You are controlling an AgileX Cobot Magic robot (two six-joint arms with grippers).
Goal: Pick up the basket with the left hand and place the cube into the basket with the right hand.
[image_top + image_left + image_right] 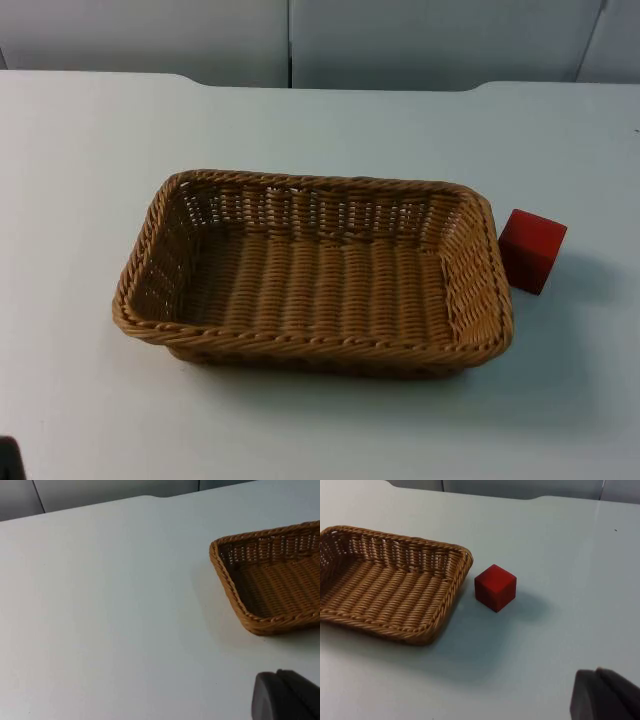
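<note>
**Basket and cube at rest on the table**

Above the white table [90, 140], the left gripper [285, 695] and right gripper [602, 695] each show one black fingertip; both are shut. The wicker basket [312, 345] lies flat, the red cube [531, 250] just beside its right end. A grey partition wall [150, 35] stands behind. No writing is legible.

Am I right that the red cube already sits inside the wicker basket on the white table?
Not quite. The red cube sits outside the wicker basket, on the white table just beside the basket's right-hand end. The top view and the right wrist view both show it there; the basket holds nothing.
</note>
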